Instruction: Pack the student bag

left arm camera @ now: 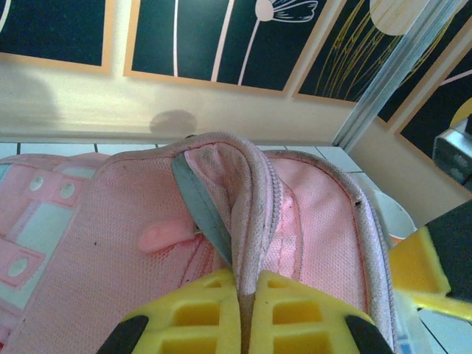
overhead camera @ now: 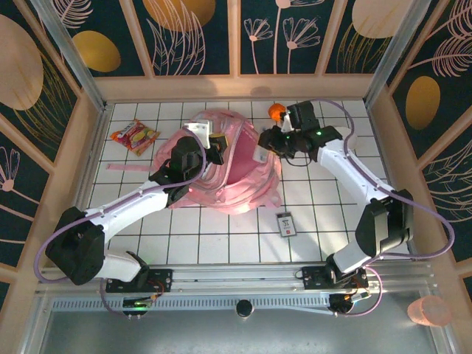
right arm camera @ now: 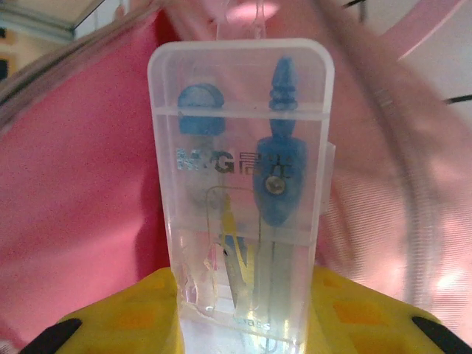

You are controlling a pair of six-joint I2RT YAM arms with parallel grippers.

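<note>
The student bag (overhead camera: pixel 236 181) is a large pink backpack lying open in the middle of the tiled table. My left gripper (overhead camera: pixel 214 147) is at its upper left rim. In the left wrist view that gripper (left arm camera: pixel 245 295) is shut on the bag's pale zipper edge (left arm camera: pixel 254 199) and holds it up, showing the pink mesh lining (left arm camera: pixel 96 251). My right gripper (overhead camera: pixel 265 144) is at the bag's upper right. In the right wrist view it (right arm camera: pixel 243 317) is shut on a clear plastic case (right arm camera: pixel 240 147) with a blue compass inside, held upright against the pink fabric (right arm camera: pixel 81 184).
An orange ball (overhead camera: pixel 277 112) lies behind the right gripper. A red and orange snack packet (overhead camera: pixel 134 136) is at the back left. A small dark card-like item (overhead camera: pixel 286 223) lies on the tiles in front of the bag. Wooden walls (overhead camera: pixel 236 88) enclose the table.
</note>
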